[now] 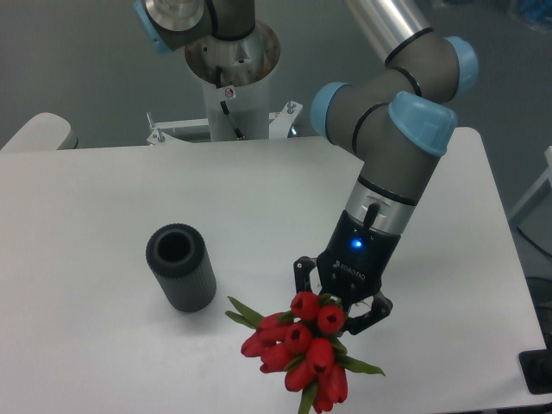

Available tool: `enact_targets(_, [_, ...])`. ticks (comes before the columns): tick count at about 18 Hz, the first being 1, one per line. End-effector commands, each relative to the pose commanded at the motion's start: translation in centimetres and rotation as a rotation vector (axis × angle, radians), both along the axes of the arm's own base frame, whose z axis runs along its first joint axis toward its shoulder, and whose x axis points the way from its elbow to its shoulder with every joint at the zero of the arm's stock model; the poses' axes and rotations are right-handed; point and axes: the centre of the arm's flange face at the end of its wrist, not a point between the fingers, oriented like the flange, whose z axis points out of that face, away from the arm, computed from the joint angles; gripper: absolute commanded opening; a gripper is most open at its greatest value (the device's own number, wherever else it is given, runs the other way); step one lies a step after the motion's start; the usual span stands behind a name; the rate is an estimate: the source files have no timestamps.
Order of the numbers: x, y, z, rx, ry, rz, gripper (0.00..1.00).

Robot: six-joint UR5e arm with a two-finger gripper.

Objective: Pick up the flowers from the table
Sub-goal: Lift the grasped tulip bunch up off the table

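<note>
- Flowers [300, 349] held in gripper [341, 312], fingers closed on the bunch just under the red blooms; heads hang toward the front edge of the table [103, 198], apparently lifted off it.
- Risk: stems hidden behind the gripper, so grip depth can't be judged; a shallow pinch could let the bunch slide out.
- Risk: a fast swing may snag a leaf or clip the dark ribbed cylinder [180, 267] nearby.
- Writing: light lettering on gripper body, reads "ROBOTIQ"; small sticker on the arm's base post [230, 90], illegible.

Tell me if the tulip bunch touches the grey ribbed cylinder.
Apart. The fixed camera shows bare white table between the tulip bunch and the grey ribbed cylinder.
</note>
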Motion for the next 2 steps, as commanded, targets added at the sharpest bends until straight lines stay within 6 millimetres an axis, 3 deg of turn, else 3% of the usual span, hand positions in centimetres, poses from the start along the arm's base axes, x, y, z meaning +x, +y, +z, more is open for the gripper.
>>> enact_targets(2, [0.01, 0.05, -0.09, 0.003, -0.007, -0.002, 0.21])
